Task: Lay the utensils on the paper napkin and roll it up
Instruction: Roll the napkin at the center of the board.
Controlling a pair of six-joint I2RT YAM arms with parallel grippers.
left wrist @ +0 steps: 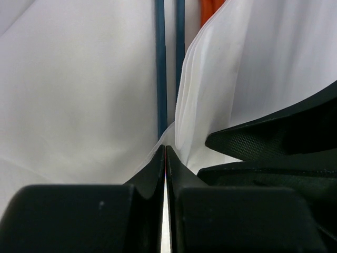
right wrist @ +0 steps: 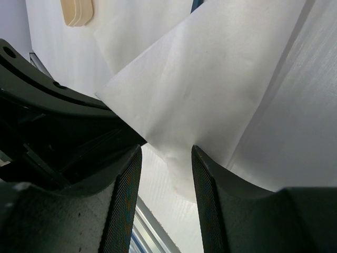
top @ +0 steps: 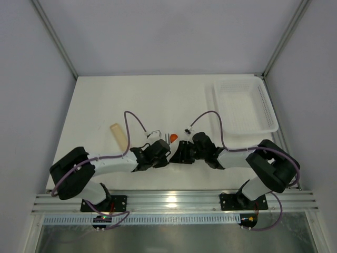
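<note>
The paper napkin lies folded and lifted between my two grippers at the table's near centre; in the top view they hide most of it. My left gripper is shut, pinching a napkin edge. My right gripper is open with a napkin fold hanging between its fingers. They meet tip to tip, the left gripper beside the right gripper. The brown-orange piece pokes out just beyond the napkin, also seen from the left wrist. The tan stick lies to the left, off the napkin.
Two thin dark blue rods lie side by side on the napkin, next to the orange piece. A white mesh basket stands at the back right. Purple cables loop over both arms. The rail runs along the near edge.
</note>
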